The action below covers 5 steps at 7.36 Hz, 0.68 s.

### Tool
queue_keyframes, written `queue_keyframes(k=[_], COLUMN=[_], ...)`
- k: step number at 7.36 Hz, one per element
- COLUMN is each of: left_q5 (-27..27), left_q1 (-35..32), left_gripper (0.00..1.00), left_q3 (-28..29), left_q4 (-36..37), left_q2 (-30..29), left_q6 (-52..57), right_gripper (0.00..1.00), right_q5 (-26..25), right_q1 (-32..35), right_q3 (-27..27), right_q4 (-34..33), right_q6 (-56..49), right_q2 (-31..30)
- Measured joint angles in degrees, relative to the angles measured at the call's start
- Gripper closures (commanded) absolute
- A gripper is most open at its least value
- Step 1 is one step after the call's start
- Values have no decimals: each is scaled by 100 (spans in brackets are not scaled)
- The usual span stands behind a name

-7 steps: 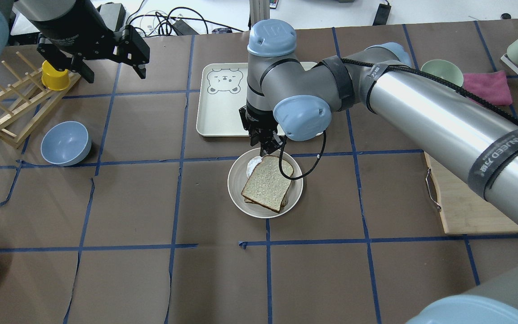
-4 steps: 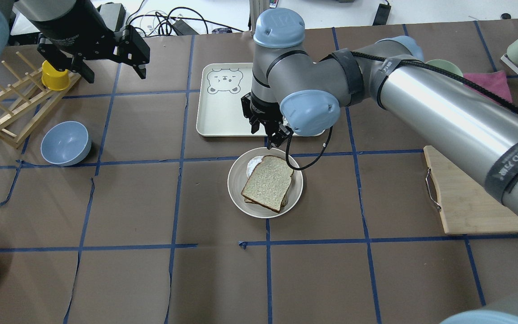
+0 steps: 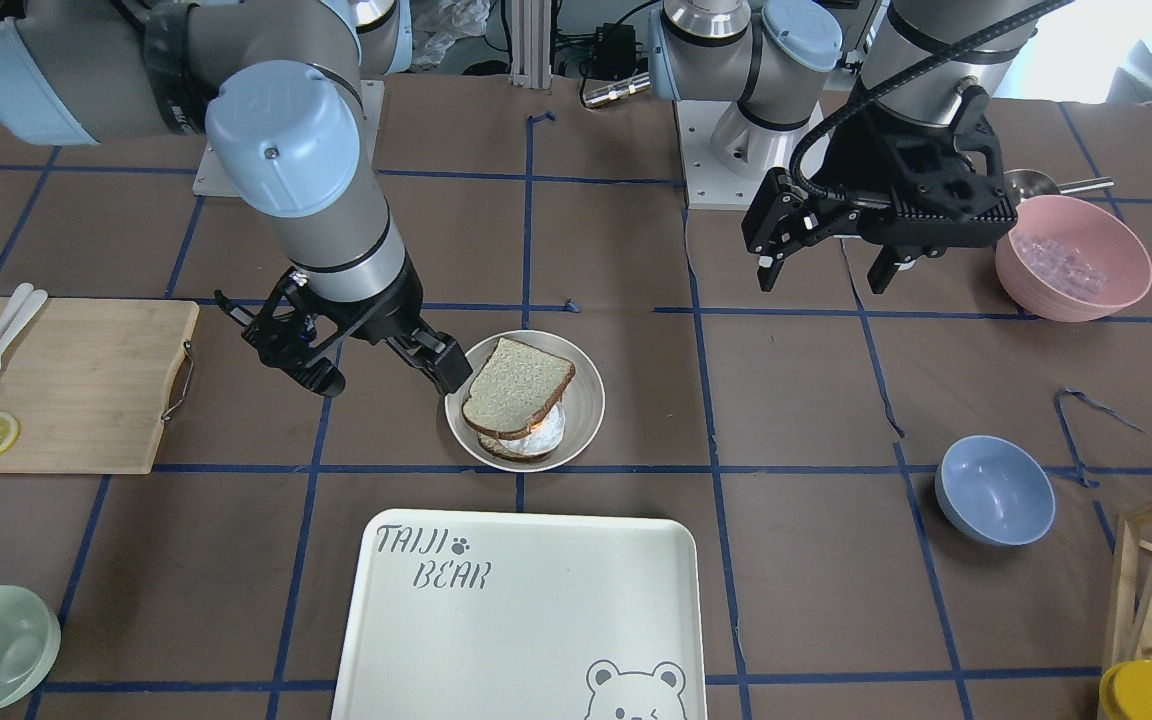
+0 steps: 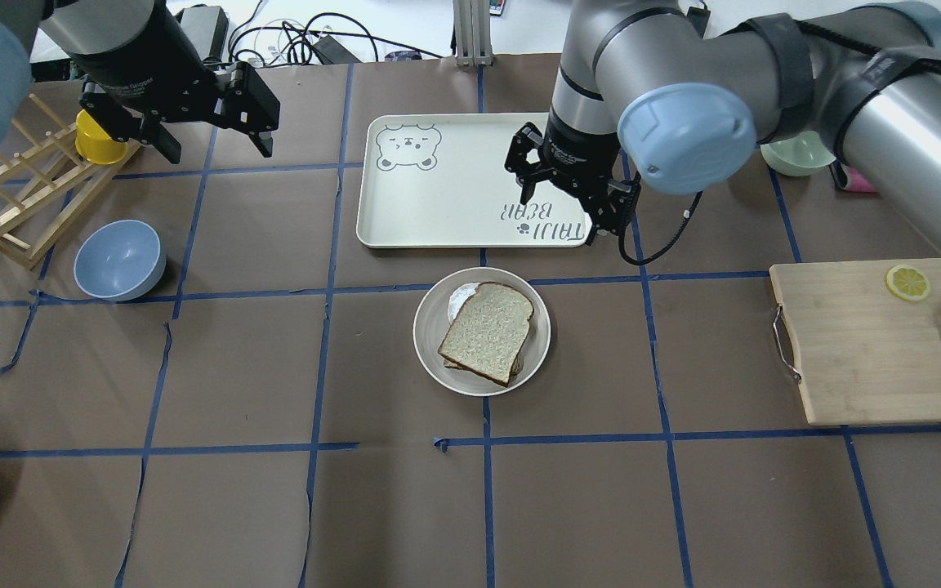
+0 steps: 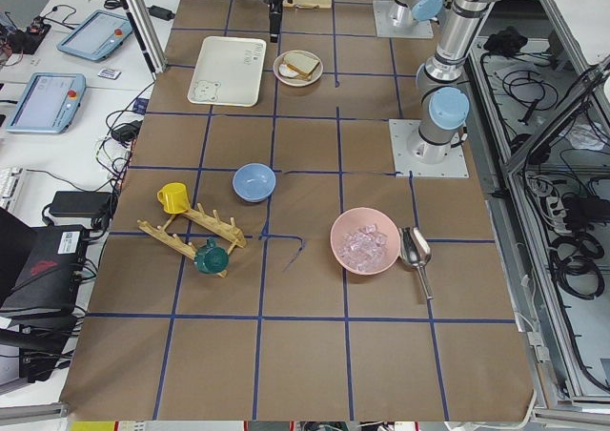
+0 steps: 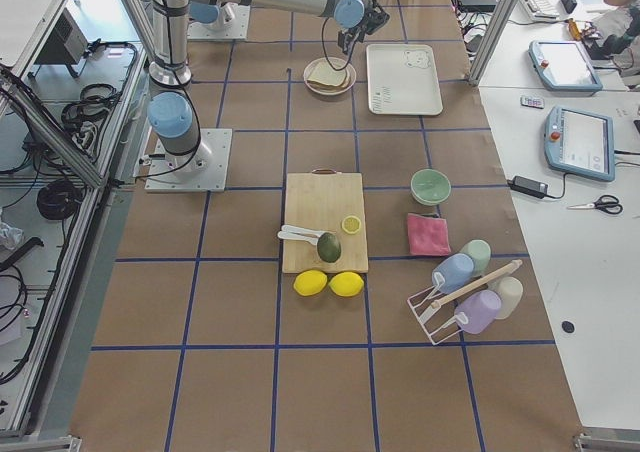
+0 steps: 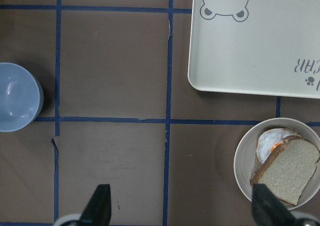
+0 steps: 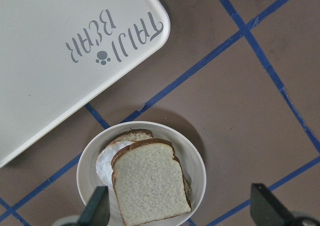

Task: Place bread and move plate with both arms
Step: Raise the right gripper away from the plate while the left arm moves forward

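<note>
The pale, speckled, dark-crusted bread slice [image 4: 487,331] is laid over the egg-topped slice [image 8: 130,135] in the round cream-white plate [image 4: 430,351], closing the sandwich. The right tool [image 4: 554,214] and left tool [image 4: 217,151] are held wide and empty, presumably readied for the plate's rim.

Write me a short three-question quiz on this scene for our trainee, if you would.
1. True or false: the bread lies on the plate, on top of the egg slice.
2. The right gripper is: A) open and empty, B) shut on bread, C) shut on the plate's rim.
3. Fill in: the tray reads "TAIJI ____".
Key: 1 true; 2 A; 3 BEAR.
</note>
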Motion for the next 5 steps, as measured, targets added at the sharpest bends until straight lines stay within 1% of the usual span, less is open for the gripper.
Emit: queue_keyframes(k=[3, 4, 5], left_q5=[-2, -3, -1], left_q1=[-36, -62, -143], left_gripper=[0, 0, 0], left_q3=[-459, -641, -839], left_q4=[21, 112, 350], left_q2=[-156, -174, -207], left_q6=[-22, -36, -55], right_gripper=[0, 0, 0], right_q5=[-357, -557, -717], right_q1=[-319, -465, -626], right_q3=[-3, -7, -19], right_q4=[720, 938, 1159], right_q6=[-1546, -2208, -2753], right_q2=[-477, -615, -740])
